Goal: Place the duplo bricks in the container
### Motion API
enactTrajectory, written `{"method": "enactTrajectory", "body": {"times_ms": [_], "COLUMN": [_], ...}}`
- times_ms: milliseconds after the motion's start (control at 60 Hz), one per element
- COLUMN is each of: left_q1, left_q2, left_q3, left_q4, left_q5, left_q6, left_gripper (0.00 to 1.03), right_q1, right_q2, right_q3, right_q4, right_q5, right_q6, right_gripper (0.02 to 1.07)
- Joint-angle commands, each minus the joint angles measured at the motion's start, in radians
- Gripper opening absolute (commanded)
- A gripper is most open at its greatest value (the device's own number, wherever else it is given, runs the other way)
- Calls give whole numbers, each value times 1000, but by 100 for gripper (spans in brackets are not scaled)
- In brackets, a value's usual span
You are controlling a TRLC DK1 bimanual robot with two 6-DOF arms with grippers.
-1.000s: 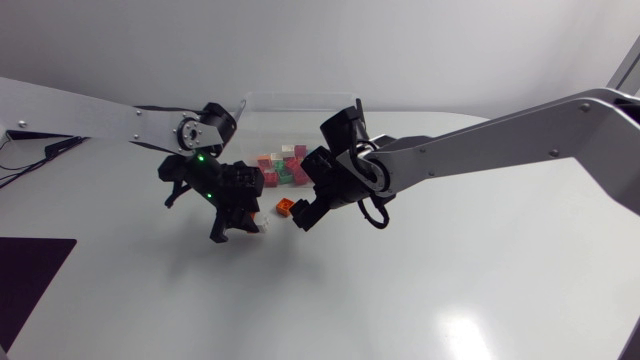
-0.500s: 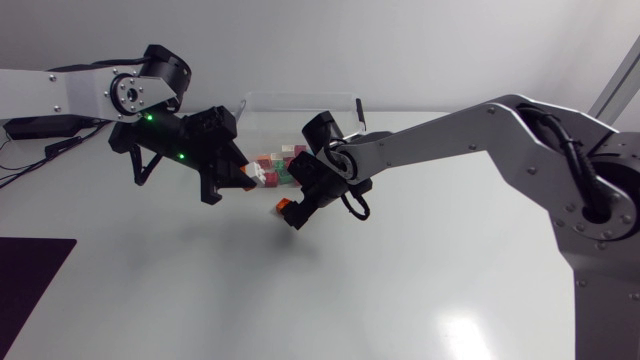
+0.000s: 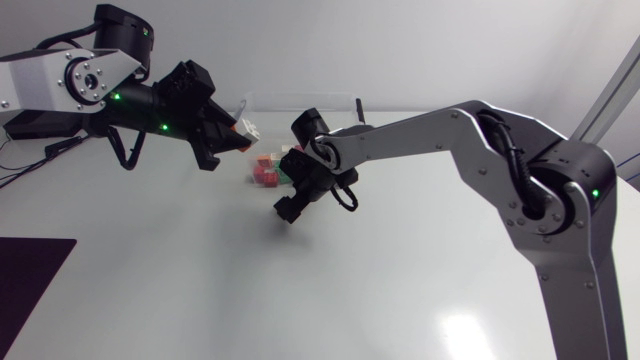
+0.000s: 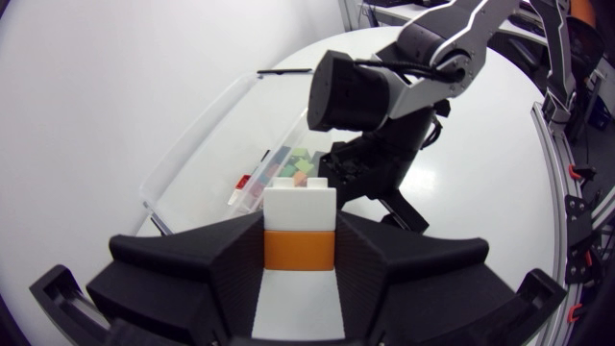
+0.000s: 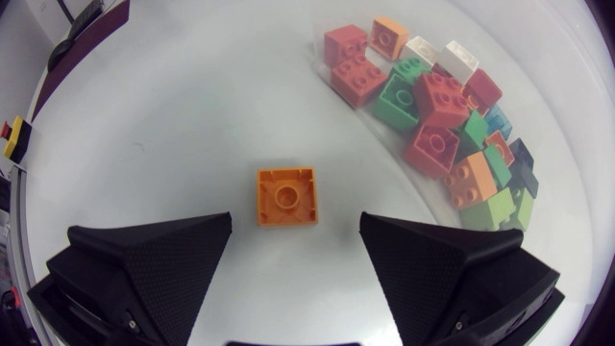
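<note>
Currently: left pincer [image 4: 298,255], raised near the clear container [image 4: 197,144], pinching a white brick with an orange band [image 4: 298,216] from two sides. Right pincer [image 5: 296,252], fingers spread, low over the white counter [image 5: 163,115]. One orange 2x2 brick [image 5: 286,196], underside up, lies on the counter ahead of the spread fingers, untouched, just beside the mixed bricks [image 5: 432,106] in the container.

The head camera looked down from high above the bench [image 3: 330,300] and both arms. The left wrist camera sat just behind the left claw [image 4: 299,240], which was clamped on a white and orange brick [image 4: 299,207]. It faced over the container [image 4: 192,144] toward the right arm [image 4: 437,43]. The right wrist camera hung close above the bench, looking down between the spread fingers [image 5: 154,264] of the right claw [image 5: 296,226]. All three showed the container.
</note>
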Motion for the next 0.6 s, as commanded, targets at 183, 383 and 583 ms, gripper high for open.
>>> {"method": "enactTrajectory", "body": {"times_ms": [183,383,583], "left_q1": [30,41,36], "left_q2": [-24,-12,20], "left_q3": [-25,-25,-4], "left_q4": [160,234,271], "left_q5": [16,14,13], "left_q6": [-170,-236,-273], "left_gripper": [10,10,10], "right_q1": [23,35,41], "right_q2": [91,143,168], "right_q3": [118,201,212], "right_q4": [-74,-133,-139], "right_q5": [2,11,48], "right_q6": [-25,-28,-27], "right_gripper": [92,87,61]}}
